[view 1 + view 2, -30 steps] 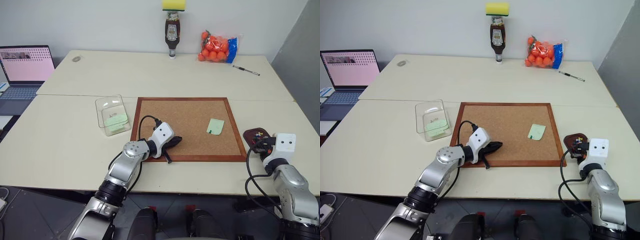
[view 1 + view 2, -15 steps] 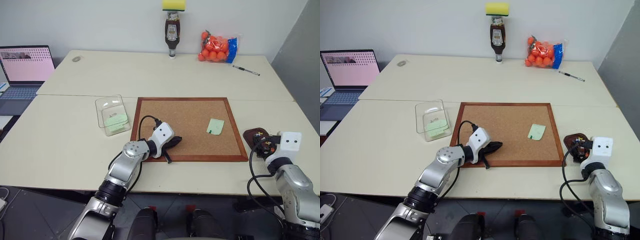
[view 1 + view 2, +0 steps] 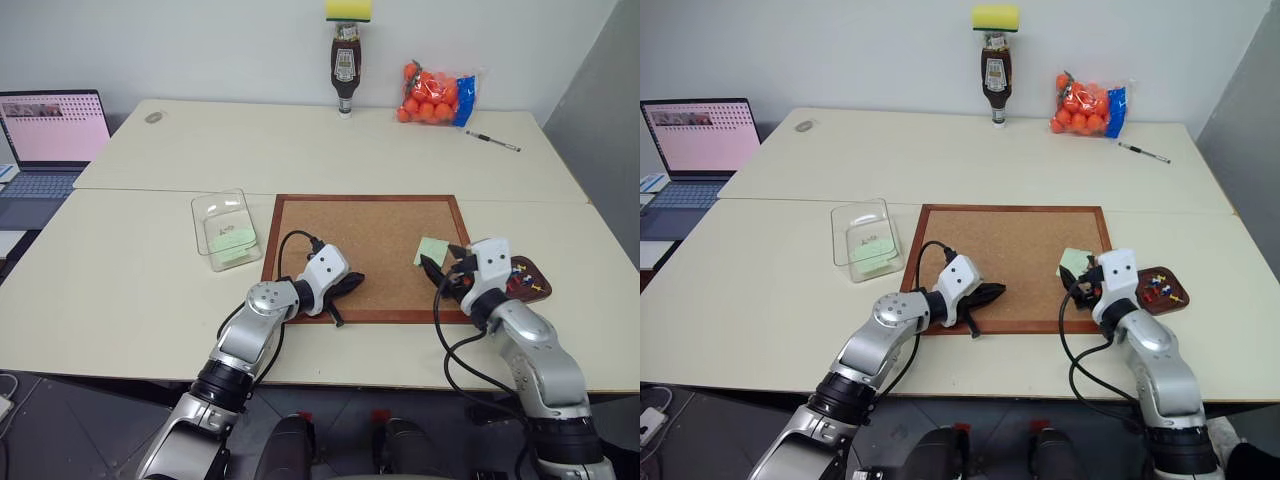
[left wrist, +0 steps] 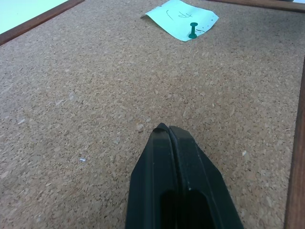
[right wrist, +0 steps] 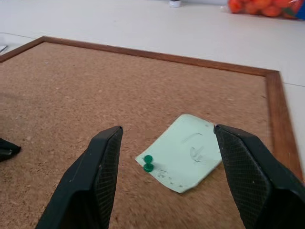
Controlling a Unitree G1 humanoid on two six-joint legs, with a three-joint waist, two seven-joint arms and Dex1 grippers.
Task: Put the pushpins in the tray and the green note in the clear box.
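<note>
The green note (image 5: 186, 152) lies on the right part of the corkboard (image 3: 340, 225), held down by a green pushpin (image 5: 148, 163). My right gripper (image 3: 445, 268) hovers open just in front of the note, its fingers (image 5: 102, 167) spread less wide than the paper. Right of the board sits the dark brown tray (image 3: 533, 268) with red, yellow and blue pushpins (image 3: 1160, 290) in it. The clear box (image 3: 225, 228) stands left of the board with a pale green paper inside. My left gripper (image 3: 345, 285) rests shut and empty on the board's near-left part, with its fingertips (image 4: 167, 131) pressed together.
A laptop (image 3: 50, 130) sits at the far left. At the back of the table stand a sauce bottle (image 3: 345, 70) with a yellow sponge on top, a bag of oranges (image 3: 435, 95) and a pen (image 3: 492, 141).
My right arm has swung left from over the tray to the green note, and its fingers have spread wider. The tray and its pins are now uncovered. The left arm kept still.
</note>
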